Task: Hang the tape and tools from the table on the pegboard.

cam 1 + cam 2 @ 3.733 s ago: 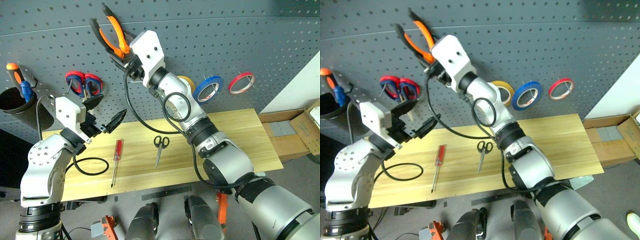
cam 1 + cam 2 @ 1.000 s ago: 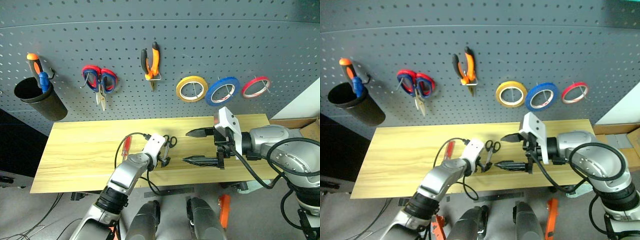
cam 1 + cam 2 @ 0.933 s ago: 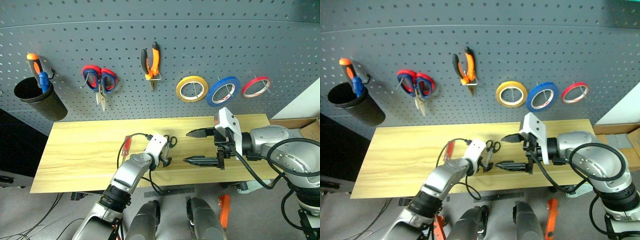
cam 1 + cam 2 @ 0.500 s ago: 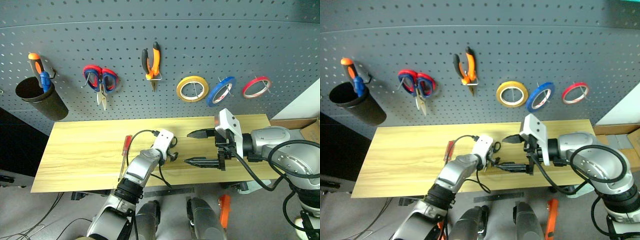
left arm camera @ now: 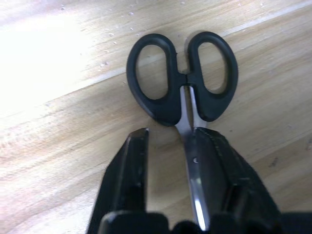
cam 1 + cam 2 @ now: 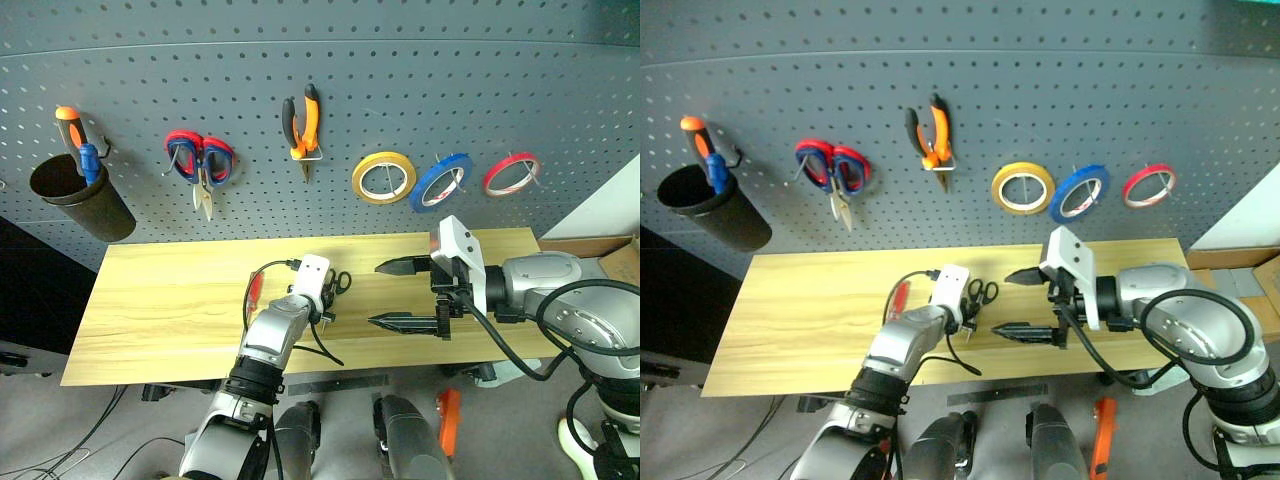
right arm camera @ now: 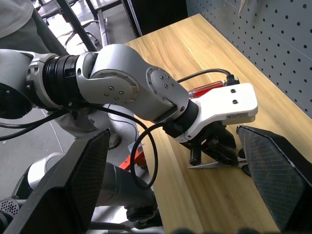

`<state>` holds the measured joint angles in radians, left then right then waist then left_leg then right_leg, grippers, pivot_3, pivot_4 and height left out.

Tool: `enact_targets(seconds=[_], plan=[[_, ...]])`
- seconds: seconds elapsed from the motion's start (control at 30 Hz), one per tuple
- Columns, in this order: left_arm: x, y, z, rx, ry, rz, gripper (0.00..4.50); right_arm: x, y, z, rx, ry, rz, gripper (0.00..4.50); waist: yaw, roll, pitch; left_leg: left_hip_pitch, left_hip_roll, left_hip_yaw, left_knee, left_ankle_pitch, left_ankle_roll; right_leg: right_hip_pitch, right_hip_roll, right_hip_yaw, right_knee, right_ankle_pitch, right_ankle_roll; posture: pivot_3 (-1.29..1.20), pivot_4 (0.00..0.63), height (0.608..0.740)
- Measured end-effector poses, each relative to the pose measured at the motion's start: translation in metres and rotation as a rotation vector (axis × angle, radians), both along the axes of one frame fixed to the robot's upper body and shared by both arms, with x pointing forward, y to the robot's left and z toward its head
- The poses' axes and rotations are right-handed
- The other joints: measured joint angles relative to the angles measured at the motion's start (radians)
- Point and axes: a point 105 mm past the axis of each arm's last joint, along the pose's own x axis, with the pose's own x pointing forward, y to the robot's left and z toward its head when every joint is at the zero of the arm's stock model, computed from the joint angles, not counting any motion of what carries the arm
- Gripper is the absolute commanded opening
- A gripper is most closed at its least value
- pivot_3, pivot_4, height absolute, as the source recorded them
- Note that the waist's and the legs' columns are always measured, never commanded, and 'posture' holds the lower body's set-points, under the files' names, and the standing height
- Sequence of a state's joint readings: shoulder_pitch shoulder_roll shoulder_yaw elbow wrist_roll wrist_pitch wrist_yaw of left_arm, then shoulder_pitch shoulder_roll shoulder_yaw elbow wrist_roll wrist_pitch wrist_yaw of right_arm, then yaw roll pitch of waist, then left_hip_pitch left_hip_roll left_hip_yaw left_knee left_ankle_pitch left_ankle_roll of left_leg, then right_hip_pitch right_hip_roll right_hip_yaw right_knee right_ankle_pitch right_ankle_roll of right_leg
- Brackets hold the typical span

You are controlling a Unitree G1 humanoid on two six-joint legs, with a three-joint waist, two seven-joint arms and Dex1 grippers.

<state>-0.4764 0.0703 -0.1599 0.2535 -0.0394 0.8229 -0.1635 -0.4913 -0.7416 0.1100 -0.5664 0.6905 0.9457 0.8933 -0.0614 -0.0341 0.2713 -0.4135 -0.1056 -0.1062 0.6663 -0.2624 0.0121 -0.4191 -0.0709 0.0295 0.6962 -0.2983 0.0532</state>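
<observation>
The small black-handled scissors [image 5: 183, 78] are lying flat on the surface [image 6: 160, 290], near its middle, with the two handle loops pointing towards the pegboard [image 6: 400, 60]. The left pincer [image 5: 168, 183] is set over the blades just below the handles. Its fingers [image 5: 131, 180] are half closed, with one pad at the blade and the other a little apart from it, so a firm clamp cannot be confirmed yet.

The red-handled screwdriver [image 6: 253, 290] is also on the surface, just beside the left arm, and is partly covered by the arm's cable.

On the pegboard, the orange-and-black pliers [image 6: 303, 120] are already hung on a hook, and the blue tape [image 6: 441, 183] is hung between the yellow roll [image 6: 384, 177] and the red roll [image 6: 511, 172]. By this judgement two things are done and two are left: the scissors and the screwdriver.

The right pincer [image 6: 405, 294] is held above the surface beside the scissors, with its jaws wide apart and nothing between them.

The blade tips of the scissors show from under the left pincer, but the shaft of the screwdriver cannot be made out.
</observation>
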Motion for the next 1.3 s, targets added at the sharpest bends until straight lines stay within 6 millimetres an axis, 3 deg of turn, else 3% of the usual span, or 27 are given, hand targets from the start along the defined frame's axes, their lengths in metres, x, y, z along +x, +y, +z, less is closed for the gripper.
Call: enact_targets(seconds=[0.27,0.6,0.73,0.93,1.13,1.23,1.3], plan=[[0.0,0.005,-0.001,-0.003,-0.039,-0.021,1.55,0.001,0.0,0.002,0.0,-0.009,0.0,4.5,-0.002,0.0,0.0,0.0,0.0,0.0,0.0,0.0,0.0,0.0,0.0,0.0,0.0,0.0,0.0,-0.17,0.29,0.74],[0.008,0.039,0.005,0.001,-0.084,0.052,1.55,0.001,0.001,0.003,0.0,-0.016,-0.002,4.5,-0.004,0.0,0.0,-0.001,0.0,0.0,0.0,0.0,0.0,-0.001,0.0,0.0,-0.001,0.0,0.0,-0.17,0.288,0.74],[0.011,0.043,0.021,-0.008,-0.148,0.036,1.55,0.002,0.001,0.007,0.001,-0.029,0.0,4.5,-0.005,-0.001,0.001,-0.002,0.0,0.0,0.0,0.0,0.0,-0.002,0.0,0.0,-0.001,0.0,0.0,-0.18,0.288,0.74],[0.006,0.058,0.047,-0.05,-0.237,0.007,0.01,0.003,0.001,0.01,0.005,-0.041,-0.005,4.5,-0.009,-0.001,0.001,-0.002,0.0,-0.001,-0.001,0.0,0.0,-0.001,0.0,-0.001,-0.003,0.0,0.0,-0.18,0.287,0.74],[-0.002,0.077,0.059,-0.057,-0.27,0.011,0.01,0.003,0.002,0.012,0.011,-0.043,0.002,4.5,-0.014,-0.001,0.001,-0.002,0.0,-0.002,-0.001,0.0,0.0,-0.001,0.0,-0.003,-0.004,0.0,0.0,-0.16,0.284,0.74],[-0.004,0.078,0.054,-0.064,-0.242,0.038,0.01,0.003,0.002,0.012,0.011,-0.045,0.003,4.5,-0.013,-0.001,0.001,-0.003,0.0,-0.003,-0.001,0.0,0.0,0.0,-0.001,-0.004,-0.005,0.0,0.0,-0.16,0.285,0.74],[-0.006,0.072,0.049,-0.068,-0.223,0.041,0.38,0.003,0.002,0.014,0.011,-0.05,0.005,4.5,-0.013,-0.001,0.001,-0.003,0.0,-0.004,-0.001,0.0,0.0,0.0,-0.001,-0.006,-0.005,0.0,0.0,-0.16,0.286,0.74]])
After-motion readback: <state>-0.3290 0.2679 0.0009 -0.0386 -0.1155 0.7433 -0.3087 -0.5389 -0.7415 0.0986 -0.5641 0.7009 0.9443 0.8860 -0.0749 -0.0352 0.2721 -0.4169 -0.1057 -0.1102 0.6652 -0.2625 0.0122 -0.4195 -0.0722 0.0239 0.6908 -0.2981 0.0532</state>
